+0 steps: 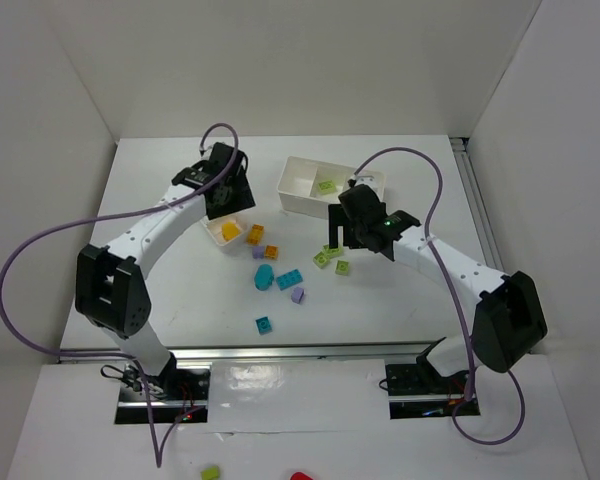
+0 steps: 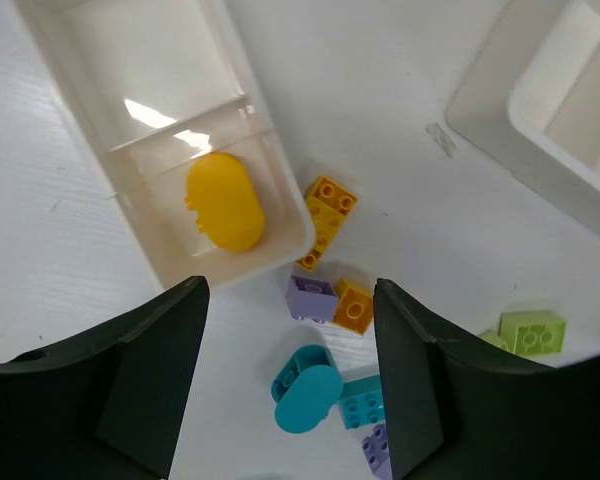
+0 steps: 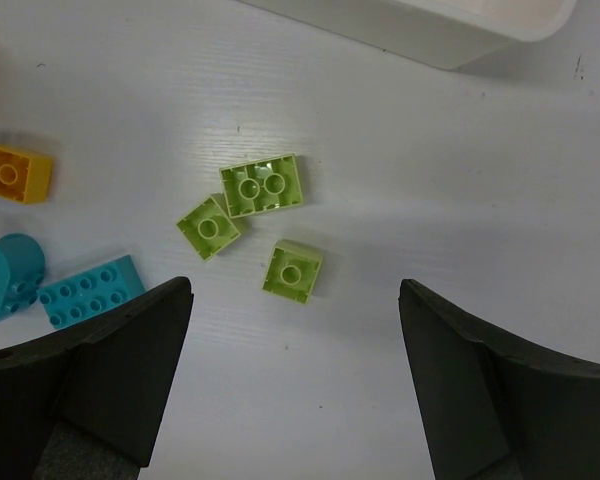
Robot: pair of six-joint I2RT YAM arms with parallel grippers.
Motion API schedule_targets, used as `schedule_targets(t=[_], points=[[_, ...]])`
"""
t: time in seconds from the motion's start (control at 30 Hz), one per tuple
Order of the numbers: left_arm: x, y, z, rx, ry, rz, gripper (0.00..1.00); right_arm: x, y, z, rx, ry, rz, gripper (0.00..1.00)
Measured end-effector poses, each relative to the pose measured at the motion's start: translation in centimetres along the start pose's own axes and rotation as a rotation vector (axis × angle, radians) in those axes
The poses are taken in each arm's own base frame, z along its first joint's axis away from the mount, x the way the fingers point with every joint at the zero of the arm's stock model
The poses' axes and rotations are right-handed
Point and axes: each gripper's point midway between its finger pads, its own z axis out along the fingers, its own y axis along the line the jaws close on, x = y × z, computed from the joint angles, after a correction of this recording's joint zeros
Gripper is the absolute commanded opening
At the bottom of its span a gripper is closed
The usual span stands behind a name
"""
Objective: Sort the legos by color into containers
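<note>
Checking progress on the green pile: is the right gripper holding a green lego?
No, the right gripper is open and empty, and three lime green legos lie loose on the table below it.

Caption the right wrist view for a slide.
Open right gripper poised over three lime green studded plastic bricks on the white table, beside a white plastic tray.

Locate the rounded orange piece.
In the left wrist view, the rounded orange piece lies in the narrow tray, in its end compartment, just left of the loose orange bricks.
</note>
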Motion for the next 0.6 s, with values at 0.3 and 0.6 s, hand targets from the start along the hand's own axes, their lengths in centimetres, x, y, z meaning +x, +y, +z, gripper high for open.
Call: schedule_targets(t=[0.3, 0.6], points=[[4.5, -8.7, 2.0, 0.121, 0.057, 0.321, 0.76, 0.1, -0.1, 0.1, 0.006, 0.003, 0.002, 0.91], [7.4, -7.3, 7.8, 0.031, 0.156, 0.436, 0.76, 1.0, -0.2, 0.2, 0.017, 0.020, 0.004, 0.91]])
